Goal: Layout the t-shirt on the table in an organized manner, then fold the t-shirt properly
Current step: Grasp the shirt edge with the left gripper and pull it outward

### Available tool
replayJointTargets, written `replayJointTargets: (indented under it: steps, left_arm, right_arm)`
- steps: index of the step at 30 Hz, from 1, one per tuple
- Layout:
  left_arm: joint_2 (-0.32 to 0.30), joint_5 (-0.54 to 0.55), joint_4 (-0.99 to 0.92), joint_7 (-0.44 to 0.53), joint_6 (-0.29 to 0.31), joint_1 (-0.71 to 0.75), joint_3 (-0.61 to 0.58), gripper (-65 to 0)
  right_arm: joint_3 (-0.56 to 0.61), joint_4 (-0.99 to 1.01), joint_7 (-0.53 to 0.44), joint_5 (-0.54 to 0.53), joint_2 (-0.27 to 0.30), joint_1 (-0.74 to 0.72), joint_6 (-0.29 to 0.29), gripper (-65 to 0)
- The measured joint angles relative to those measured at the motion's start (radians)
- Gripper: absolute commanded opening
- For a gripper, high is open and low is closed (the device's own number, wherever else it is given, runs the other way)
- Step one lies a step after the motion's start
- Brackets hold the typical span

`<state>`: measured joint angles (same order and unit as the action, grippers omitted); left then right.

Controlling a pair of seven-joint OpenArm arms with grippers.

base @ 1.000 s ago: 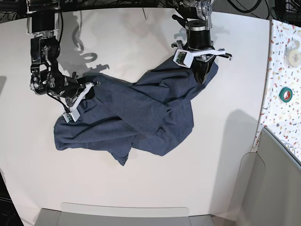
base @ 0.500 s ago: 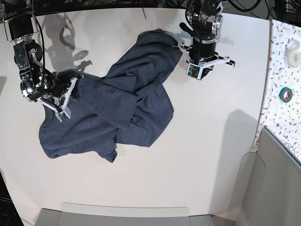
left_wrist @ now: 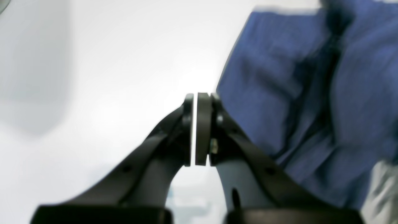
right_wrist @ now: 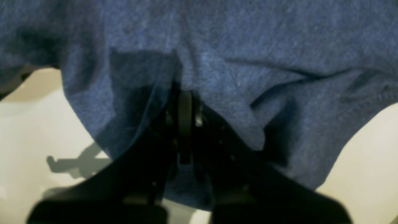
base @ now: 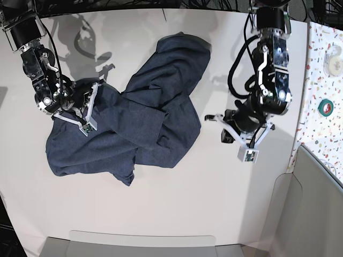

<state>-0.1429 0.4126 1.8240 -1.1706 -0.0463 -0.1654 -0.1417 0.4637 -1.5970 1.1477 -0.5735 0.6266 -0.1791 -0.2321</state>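
The dark navy t-shirt lies crumpled on the white table, running from the left-centre up to the back middle. My right gripper is at the shirt's left part, shut on a fold of the t-shirt; in the right wrist view the right gripper has cloth beneath and around its jaw tips. My left gripper hangs over bare table to the right of the shirt, clear of it. In the left wrist view the left gripper is shut with nothing between the pads, and the t-shirt is off to the right.
A speckled side surface at the right edge carries a green tape roll and a white roll. A grey bin stands at the front right, and a grey tray lines the front edge.
The left gripper has let go of the shirt's far end and swung away to the front right. That end now rests on the table. The right gripper kept its hold.
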Motion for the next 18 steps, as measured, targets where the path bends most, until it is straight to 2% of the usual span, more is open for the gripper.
replayJointTargets:
  steps: [6, 18]
  left_arm:
    - [0.072, 0.053, -0.322, -0.016, 0.002, -0.122, -0.008, -65.0]
    - [0.198, 0.096, -0.600, 0.059, 0.003, -0.264, -0.006, -65.0]
  right_arm:
    - [0.013, -0.051, -0.002, -0.005, 0.035, 0.032, 0.000, -65.0]
    - [0.013, -0.062, -0.017, -0.014, 0.055, 0.053, 0.000, -65.0]
